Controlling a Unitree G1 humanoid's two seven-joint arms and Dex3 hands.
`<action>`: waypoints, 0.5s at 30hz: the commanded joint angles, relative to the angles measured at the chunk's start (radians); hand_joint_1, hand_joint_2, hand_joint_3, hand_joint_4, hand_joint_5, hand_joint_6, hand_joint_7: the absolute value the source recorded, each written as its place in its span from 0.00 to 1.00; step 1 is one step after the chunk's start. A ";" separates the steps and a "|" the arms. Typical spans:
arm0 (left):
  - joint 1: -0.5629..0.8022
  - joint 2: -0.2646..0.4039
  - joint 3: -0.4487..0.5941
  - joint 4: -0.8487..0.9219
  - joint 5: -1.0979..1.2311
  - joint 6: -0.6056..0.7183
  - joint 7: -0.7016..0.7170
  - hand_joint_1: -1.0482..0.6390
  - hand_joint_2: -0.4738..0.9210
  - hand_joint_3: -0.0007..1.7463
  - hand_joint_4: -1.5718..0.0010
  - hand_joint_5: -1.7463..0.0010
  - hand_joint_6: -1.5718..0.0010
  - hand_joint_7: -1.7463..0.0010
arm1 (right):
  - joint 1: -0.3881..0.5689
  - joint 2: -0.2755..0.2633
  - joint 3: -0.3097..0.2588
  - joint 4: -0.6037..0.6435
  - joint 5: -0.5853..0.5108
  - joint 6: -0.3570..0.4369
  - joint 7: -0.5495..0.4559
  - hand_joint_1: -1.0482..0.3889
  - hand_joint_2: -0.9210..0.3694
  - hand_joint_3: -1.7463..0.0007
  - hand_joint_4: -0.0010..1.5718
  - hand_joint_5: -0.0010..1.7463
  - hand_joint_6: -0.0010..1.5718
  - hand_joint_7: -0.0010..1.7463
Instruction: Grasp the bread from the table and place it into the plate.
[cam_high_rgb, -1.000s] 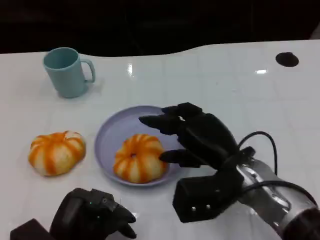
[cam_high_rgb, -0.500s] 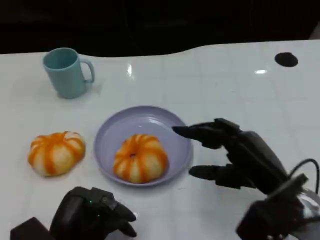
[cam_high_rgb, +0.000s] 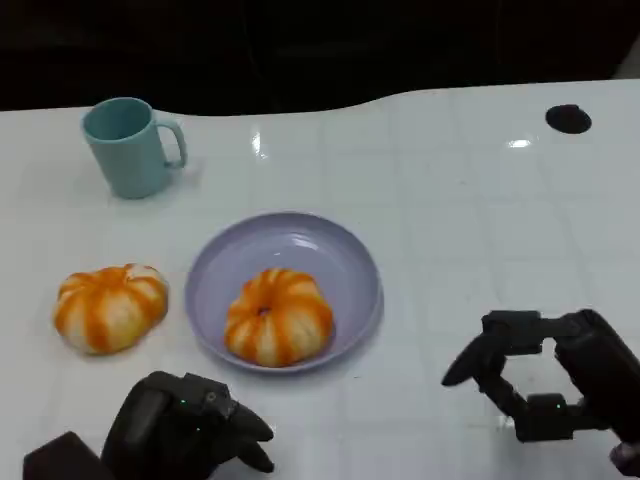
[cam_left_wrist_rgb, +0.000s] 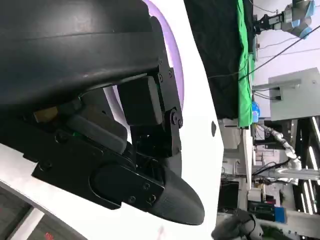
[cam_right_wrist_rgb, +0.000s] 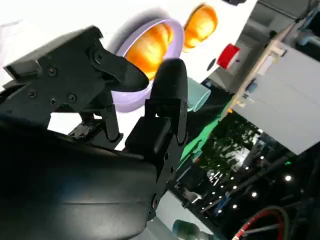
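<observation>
An orange-and-white striped bread (cam_high_rgb: 278, 316) lies in the lilac plate (cam_high_rgb: 300, 245) at the table's middle; the right wrist view shows this bread (cam_right_wrist_rgb: 150, 45) in the plate (cam_right_wrist_rgb: 129, 101) too. A second, similar bread (cam_high_rgb: 110, 306) sits on the table left of the plate. My right hand (cam_high_rgb: 560, 385) hovers low at the near right, well apart from the plate, its fingers nearly closed and holding nothing. My left hand (cam_high_rgb: 185, 430) rests at the near edge in front of the plate, fingers curled in with nothing in them.
A teal cup (cam_high_rgb: 128, 146) stands at the back left. A small black disc (cam_high_rgb: 568, 118) lies at the far right. The table's far edge borders a dark background. White tabletop stretches to the right of the plate.
My right hand has let go of the bread in the plate and drawn back to the near right. The bread stays in the plate. My left hand has not moved.
</observation>
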 joint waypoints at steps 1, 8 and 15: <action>-0.005 0.014 0.009 0.011 0.003 -0.007 0.012 0.00 0.98 0.00 0.08 0.63 0.00 0.87 | 0.041 0.019 -0.034 0.002 0.032 0.014 0.017 0.67 0.44 0.22 0.57 0.99 0.52 0.75; 0.002 0.014 0.013 0.009 0.003 -0.017 0.011 0.00 0.98 0.00 0.08 0.63 0.00 0.87 | 0.100 0.070 -0.048 -0.023 0.041 0.099 0.023 0.63 0.35 0.31 0.54 1.00 0.46 0.83; 0.006 0.015 0.013 0.009 0.003 -0.027 0.008 0.00 0.99 0.00 0.08 0.63 0.00 0.86 | 0.085 0.083 -0.055 0.020 0.036 0.077 0.038 0.62 0.34 0.31 0.54 1.00 0.46 0.86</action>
